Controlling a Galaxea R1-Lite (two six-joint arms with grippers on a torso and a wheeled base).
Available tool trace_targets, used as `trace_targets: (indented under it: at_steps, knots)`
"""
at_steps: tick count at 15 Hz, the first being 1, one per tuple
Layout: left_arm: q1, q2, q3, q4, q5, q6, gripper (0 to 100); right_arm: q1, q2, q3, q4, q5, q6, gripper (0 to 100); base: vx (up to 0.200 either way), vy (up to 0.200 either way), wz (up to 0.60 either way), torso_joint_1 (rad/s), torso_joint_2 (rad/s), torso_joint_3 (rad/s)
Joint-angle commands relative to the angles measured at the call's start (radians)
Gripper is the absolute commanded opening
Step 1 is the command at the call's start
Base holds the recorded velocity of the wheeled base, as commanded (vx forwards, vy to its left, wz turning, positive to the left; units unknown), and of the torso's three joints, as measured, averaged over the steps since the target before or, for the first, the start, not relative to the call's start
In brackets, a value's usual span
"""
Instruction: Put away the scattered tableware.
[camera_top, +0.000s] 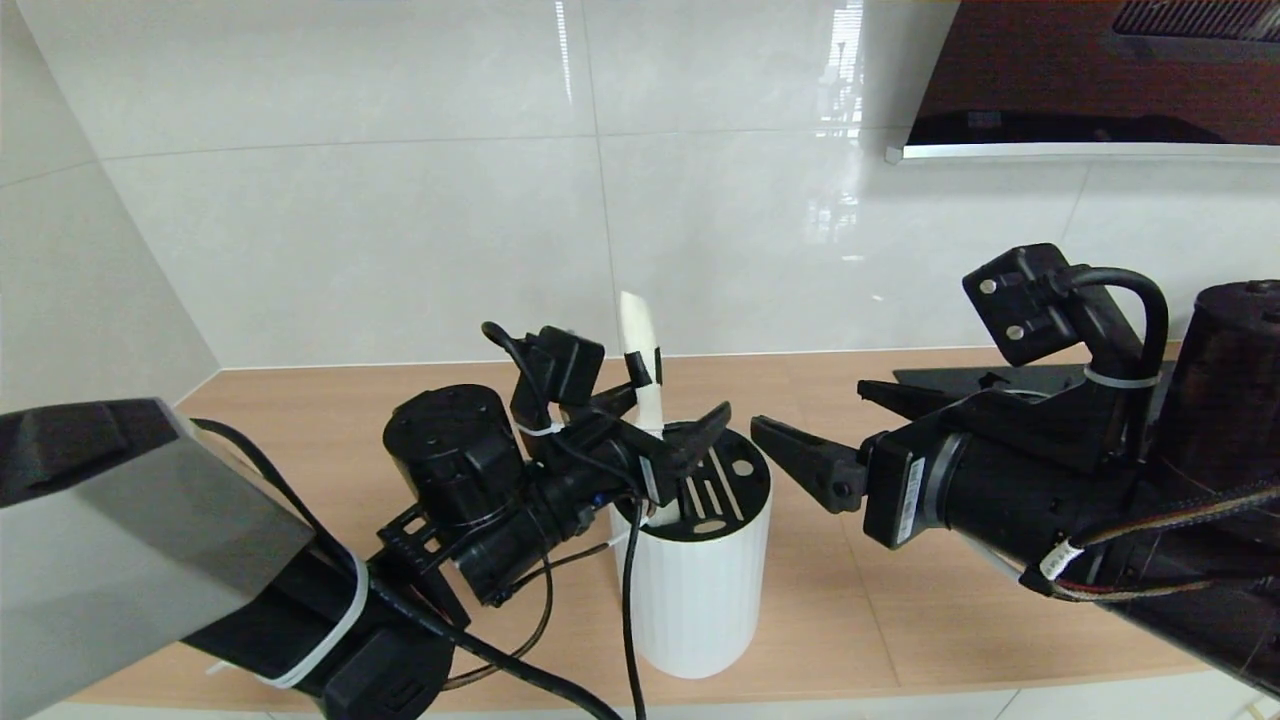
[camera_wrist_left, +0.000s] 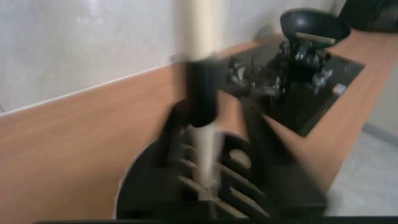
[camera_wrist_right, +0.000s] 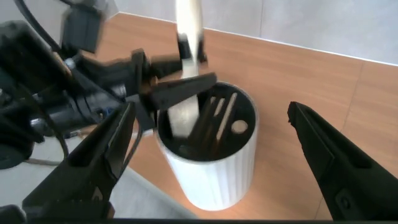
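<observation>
A: What sits nearest?
B: A white ribbed cylindrical holder (camera_top: 700, 590) with a black slotted top, close to the front edge of the pale wooden counter (camera_top: 900, 610).
A: And the tableware?
B: A slim cream-white utensil (camera_top: 637, 330) with a black band stands nearly upright, its lower end in a slot of the holder.
A: The left gripper (camera_top: 670, 410)?
B: Over the holder's top, fingers spread to either side of the utensil, one clearly off it.
A: The right gripper (camera_top: 808, 405)?
B: Just beside the holder, spread wide, empty. Behind it lies a black hob (camera_top: 1000, 378), then the white tiled wall (camera_top: 400, 200).
</observation>
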Motion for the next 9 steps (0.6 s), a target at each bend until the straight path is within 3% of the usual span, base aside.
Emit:
trace_targets:
  at_steps: [1, 7, 9]
  knots:
    - [0.001, -0.024, 0.000, -0.013, 0.002, 0.000, 100, 0.001, 0.000, 0.000, 0.000, 0.000, 0.001, 100, 0.000, 0.000, 0.00, 0.000, 0.00, 0.000]
    - [-0.008, -0.153, 0.047, -0.003, 0.000, 0.000, 100, 0.001, 0.000, 0.000, 0.000, 0.002, -0.001, 100, 0.000, 0.000, 0.00, 0.000, 0.00, 0.000]
    - [-0.064, -0.155, 0.087, 0.031, -0.001, 0.000, 100, 0.001, 0.000, 0.000, 0.000, 0.000, -0.001, 100, 0.000, 0.000, 0.00, 0.000, 0.00, 0.000]
